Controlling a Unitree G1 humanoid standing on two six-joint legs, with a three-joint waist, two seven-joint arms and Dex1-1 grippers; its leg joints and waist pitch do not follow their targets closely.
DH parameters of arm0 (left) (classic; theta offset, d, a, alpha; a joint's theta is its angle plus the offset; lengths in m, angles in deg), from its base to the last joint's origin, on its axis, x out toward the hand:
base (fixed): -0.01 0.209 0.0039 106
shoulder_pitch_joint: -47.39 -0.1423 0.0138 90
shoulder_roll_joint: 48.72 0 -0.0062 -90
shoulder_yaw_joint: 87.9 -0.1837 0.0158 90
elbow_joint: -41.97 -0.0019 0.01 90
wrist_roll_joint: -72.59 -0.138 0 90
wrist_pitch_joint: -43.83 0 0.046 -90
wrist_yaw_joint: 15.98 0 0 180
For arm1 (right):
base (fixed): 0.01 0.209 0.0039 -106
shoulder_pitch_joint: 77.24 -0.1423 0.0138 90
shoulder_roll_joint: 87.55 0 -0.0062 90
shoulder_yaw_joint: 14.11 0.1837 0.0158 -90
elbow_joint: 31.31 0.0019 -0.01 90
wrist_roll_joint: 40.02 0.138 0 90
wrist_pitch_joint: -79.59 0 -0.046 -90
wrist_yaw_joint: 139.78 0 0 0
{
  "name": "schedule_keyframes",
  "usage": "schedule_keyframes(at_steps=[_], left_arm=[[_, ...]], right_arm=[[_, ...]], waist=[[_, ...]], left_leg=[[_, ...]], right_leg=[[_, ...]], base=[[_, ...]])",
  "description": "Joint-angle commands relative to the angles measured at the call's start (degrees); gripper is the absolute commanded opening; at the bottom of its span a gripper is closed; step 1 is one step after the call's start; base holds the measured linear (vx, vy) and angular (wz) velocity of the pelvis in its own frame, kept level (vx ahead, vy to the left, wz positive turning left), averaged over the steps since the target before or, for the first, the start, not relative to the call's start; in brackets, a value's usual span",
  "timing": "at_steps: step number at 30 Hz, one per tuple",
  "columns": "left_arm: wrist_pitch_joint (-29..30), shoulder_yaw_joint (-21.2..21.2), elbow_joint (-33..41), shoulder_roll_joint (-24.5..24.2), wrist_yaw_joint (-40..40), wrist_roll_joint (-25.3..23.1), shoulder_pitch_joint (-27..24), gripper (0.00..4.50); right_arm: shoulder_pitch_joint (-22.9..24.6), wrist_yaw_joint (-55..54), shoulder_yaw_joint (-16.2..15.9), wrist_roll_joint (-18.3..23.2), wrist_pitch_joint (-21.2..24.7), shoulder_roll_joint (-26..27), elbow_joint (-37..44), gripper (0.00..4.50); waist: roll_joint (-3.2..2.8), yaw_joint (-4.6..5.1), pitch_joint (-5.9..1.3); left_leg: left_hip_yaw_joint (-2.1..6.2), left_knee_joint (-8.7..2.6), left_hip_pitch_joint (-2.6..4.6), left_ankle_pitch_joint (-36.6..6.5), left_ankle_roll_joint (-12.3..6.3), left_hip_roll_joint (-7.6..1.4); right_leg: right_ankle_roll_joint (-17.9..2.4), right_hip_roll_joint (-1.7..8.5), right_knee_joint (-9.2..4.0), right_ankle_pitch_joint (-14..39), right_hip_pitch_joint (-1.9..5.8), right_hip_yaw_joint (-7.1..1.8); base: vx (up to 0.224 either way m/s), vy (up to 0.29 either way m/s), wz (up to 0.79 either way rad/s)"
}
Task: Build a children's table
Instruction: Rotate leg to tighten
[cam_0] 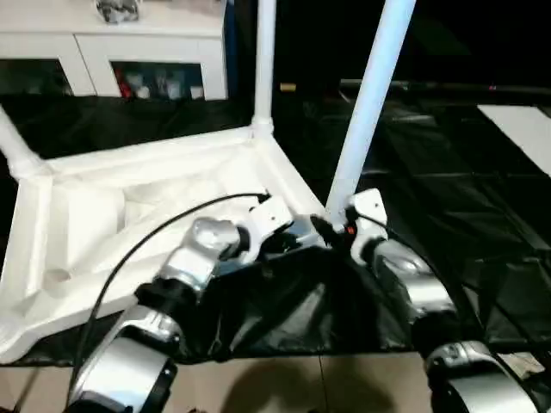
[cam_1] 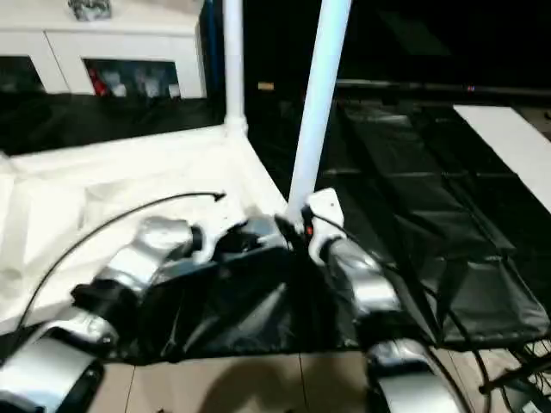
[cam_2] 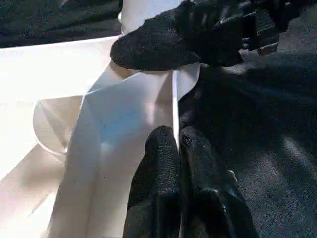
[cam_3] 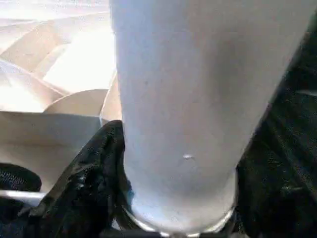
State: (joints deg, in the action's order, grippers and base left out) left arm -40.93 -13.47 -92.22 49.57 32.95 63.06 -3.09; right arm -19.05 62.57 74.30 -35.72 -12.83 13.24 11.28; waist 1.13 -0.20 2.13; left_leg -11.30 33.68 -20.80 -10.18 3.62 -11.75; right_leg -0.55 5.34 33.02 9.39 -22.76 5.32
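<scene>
The children's table (cam_0: 146,206) lies upside down on black sheeting (cam_0: 448,215), all white, smooth plastic, its ribbed underside facing up. One tapered tube leg (cam_0: 264,60) stands upright in the far corner socket; a second leg (cam_0: 370,103) leans at the near right corner. The right gripper (cam_0: 331,225) has its black fingers wrapped around this leg's base (a firm clasp). The left gripper (cam_2: 179,148), fingers pinched shut, holds the tabletop's thin rim beside it.
</scene>
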Motion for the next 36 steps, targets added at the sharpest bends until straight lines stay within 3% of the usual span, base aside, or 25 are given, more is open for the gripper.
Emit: schedule_keyframes(at_steps=[1,5,9,14,17,21,24,27,36], left_arm=[[-1.35,-3.84,-1.06,4.21,1.15,-0.24,-0.12,0.0],[-2.19,-3.56,0.06,2.07,3.1,0.04,-0.58,0.0],[-5.41,-3.21,1.69,-2.26,9.9,1.68,-1.53,0.0],[-6.97,-2.59,3.94,-6.32,18.87,4.4,-2.45,0.0],[-7.1,-2.94,5.14,-8.7,23.58,5.2,-2.66,0.0],[-8.07,-3.49,5.64,-10.5,27.1,5.6,-2.75,0.0],[-8.36,-4.09,6.76,-11.9,29.88,6.41,-3.08,0.0],[-8.31,-4.32,7.45,-12.71,31.67,6.65,-3.23,0.0],[-8.03,-4.39,7.05,-13.46,32.49,6.7,-3.17,0.0]], right_arm=[[-1.3,3.26,-3.53,-0.94,-0.76,3.82,-0.98,3.6],[-0.64,5.31,-3.98,-1.46,-3.39,2.18,-0.48,3.84],[2.99,17.96,-6.03,0.49,-4.95,-2.77,5.34,3.84],[5.81,30.76,-7.21,3.32,-2.67,-8.7,10.86,3.84],[6.8,37.49,-8.21,4.55,-1.21,-12.29,13.48,3.84],[7.11,43.19,-8.76,5.37,-0.39,-14.65,14.74,3.59],[7.45,47.14,-9.9,5.31,0.59,-16.57,15.87,3.39],[7.39,48.68,-10.73,4.91,1.09,-17.24,16.17,3.14],[7.69,49.33,-10.68,6.13,3.26,-16.01,17.36,2.7]], waist=[[0.27,0.15,-2.55],[0.24,-0.06,-2.79],[0.26,-0.39,-3.0],[0.2,-0.64,-3.49],[0.02,-1.42,-3.54],[0.01,-2.17,-3.35],[-0.02,-2.53,-3.09],[0.07,-2.71,-3.05],[-0.02,-3.02,-3.33]], left_leg=[[1.49,-4.42,1.05,-23.96,-1.0,-1.58],[1.42,-4.55,0.78,-23.01,-1.23,-1.72],[1.1,-4.47,0.14,-19.23,-2.96,-1.74],[0.7,-4.07,0.02,-13.3,-5.59,-1.86],[0.52,-3.92,0.25,-10.28,-6.68,-2.14],[0.35,-4.03,0.4,-11.22,-6.1,-2.37],[0.37,-4.24,0.62,-14.24,-4.07,-2.39],[0.45,-4.34,0.63,-14.84,-3.27,-2.31],[0.46,-4.17,0.5,-12.21,-3.42,-2.24]], right_leg=[[-6.74,3.37,-5.9,31.18,0.96,-2.21],[-7.94,3.43,-5.34,27.51,1.23,-2.45],[-9.73,3.37,-4.58,21.06,1.95,-2.76],[-13.65,3.15,-3.17,10.49,2.55,-2.9],[-15.4,3.02,-2.49,5.99,2.66,-2.86],[-15.73,3.01,-2.45,6.87,2.58,-2.74],[-14.3,3.14,-3.05,12.72,2.37,-2.85],[-13.31,3.15,-3.25,14.71,2.34,-2.86],[-14.12,3.09,-2.65,10.45,2.53,-2.85]], base=[[0.0,0.0,0.0],[0.0,0.0,0.0],[0.0,0.0,0.0],[0.0,0.0,0.0],[0.0,0.0,0.0],[0.0,0.0,0.0],[0.0,0.0,0.0],[0.0,0.0,0.0],[0.0,0.0,0.0]])
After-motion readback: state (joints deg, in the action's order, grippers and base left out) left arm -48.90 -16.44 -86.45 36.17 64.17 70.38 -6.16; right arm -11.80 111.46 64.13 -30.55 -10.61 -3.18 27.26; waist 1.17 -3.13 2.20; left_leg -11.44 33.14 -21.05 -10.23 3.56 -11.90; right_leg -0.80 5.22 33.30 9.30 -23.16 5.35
